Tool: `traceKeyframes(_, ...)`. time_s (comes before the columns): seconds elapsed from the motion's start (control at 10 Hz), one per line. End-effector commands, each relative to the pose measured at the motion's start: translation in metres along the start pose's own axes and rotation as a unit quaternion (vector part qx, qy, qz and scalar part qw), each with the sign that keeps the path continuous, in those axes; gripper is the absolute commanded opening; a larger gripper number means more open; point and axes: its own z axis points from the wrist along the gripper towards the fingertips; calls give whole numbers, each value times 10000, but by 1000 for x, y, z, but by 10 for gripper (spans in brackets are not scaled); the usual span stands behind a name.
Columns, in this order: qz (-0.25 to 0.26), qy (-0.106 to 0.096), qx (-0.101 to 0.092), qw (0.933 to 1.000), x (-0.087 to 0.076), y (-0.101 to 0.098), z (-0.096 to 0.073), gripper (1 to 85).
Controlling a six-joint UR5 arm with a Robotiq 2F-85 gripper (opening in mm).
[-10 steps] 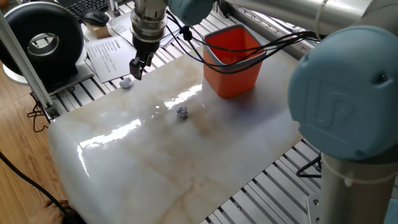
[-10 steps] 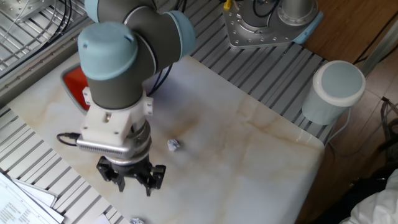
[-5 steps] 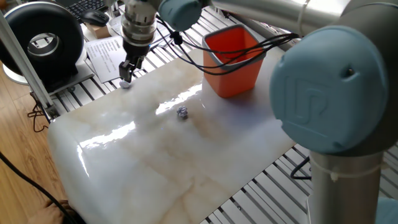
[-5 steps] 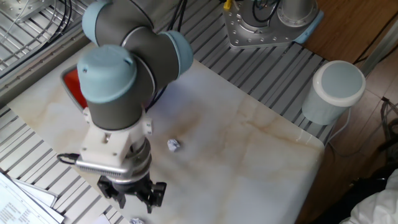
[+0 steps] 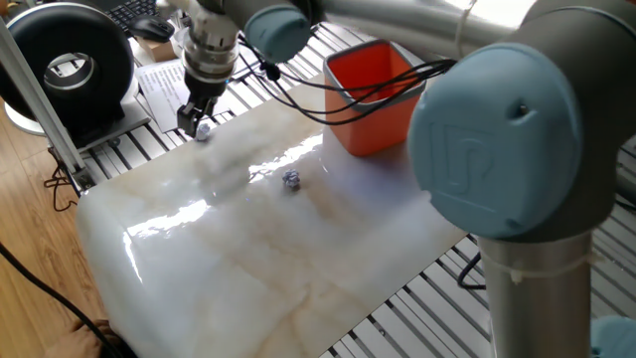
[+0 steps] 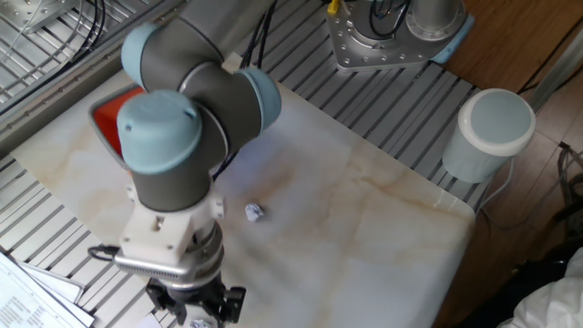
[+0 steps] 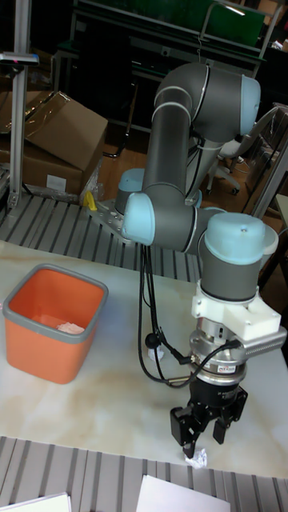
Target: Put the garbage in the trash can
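The scrap I'm watching is a small bluish-white paper ball (image 5: 203, 131) sitting at the very edge of the marble slab (image 5: 258, 249), on the side nearest the printed paper sheets (image 5: 177, 82). In one fixed view I see it as a crumpled pale speck right at the gripper (image 5: 195, 121), whose fingers stand spread on either side of it, not clamped; whether they touch it I cannot tell. The tall fixed view gives me the ball (image 7: 198, 457) just below the dark fingertips (image 7: 181, 433), resting on the slab, with the gripper (image 7: 202, 436) upright above it and its jaws apart. The other fixed view hides most of this: the wrist blocks the scrap, and I catch only a whitish bit (image 6: 199, 322) between the fingers at the bottom of the picture. A second paper ball (image 5: 291, 180) lies alone near the slab's middle, well apart from the gripper, and shows in the other fixed view too (image 6: 254, 212). The orange trash can (image 5: 373, 97) stands on the far side of the slab; only the tall view looks inside it, where a cream-white wad (image 7: 69, 326) lies on the bottom.
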Motion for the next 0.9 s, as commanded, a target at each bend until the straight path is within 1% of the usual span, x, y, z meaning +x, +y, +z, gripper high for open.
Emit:
traceKeyframes(0.0, -132, -62, 81, 9999, -4, -5, 15, 593)
traceKeyframes(0.5, -182, -102, 88, 9997, 2, -6, 19, 593)
traceKeyframes(0.6, -193, -116, 79, 9997, 3, -4, 21, 593)
traceKeyframes(0.7, -202, -135, 30, 9997, 1, -2, 21, 593)
traceKeyframes(0.8, -219, -171, -33, 9996, -1, 2, 20, 547)
